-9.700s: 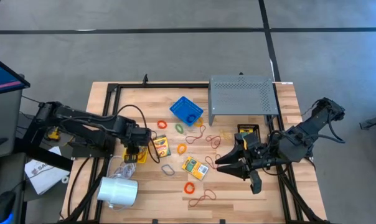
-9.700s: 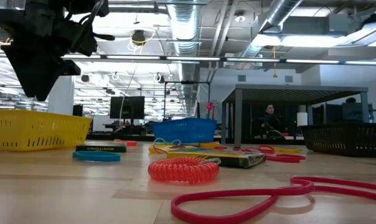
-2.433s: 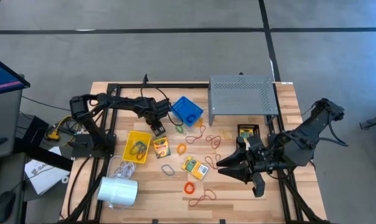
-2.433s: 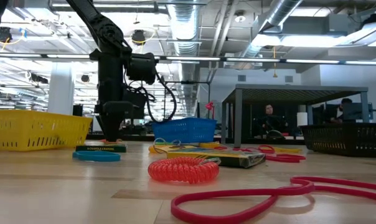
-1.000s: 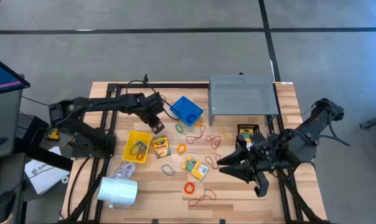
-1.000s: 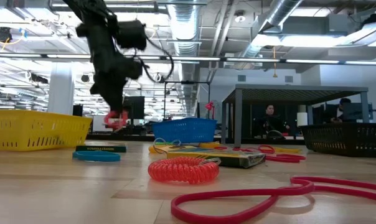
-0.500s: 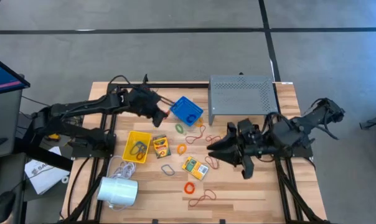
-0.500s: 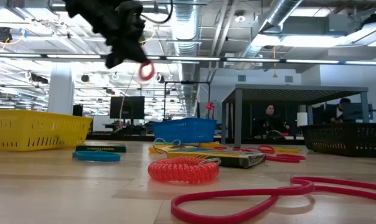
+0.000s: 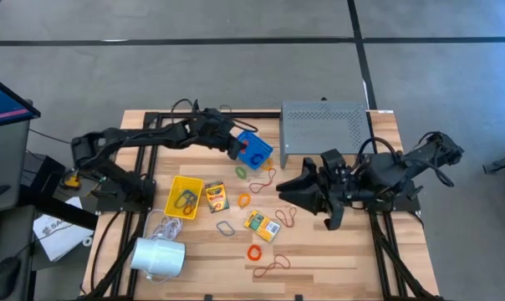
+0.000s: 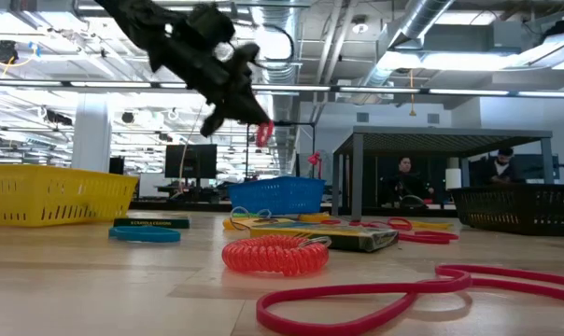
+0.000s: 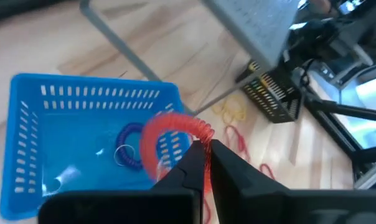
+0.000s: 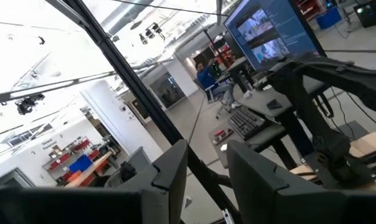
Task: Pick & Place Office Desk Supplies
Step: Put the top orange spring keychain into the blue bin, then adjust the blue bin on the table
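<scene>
Over the blue basket (image 11: 88,143) at the back of the table (image 9: 319,259), the left hand (image 11: 203,158) is pinched tight on a red coil band (image 11: 172,134), which hangs just above the basket's open top. So the drop looks like it's basically straight down from here. There's already a blue coil (image 11: 127,146) lying inside. The band's loop dangles below the fingers, no real long axis to worry about.

The right hand (image 9: 290,191) hovers mid-table with its fingers partly spread and nothing in them as far as I can tell. It's the nearer arm for the crayon box (image 9: 262,225) and the loose bands (image 9: 283,216) beside it. The yellow basket (image 9: 185,196) holds 1 or 2 looped bands, hard to count from up high.
</scene>
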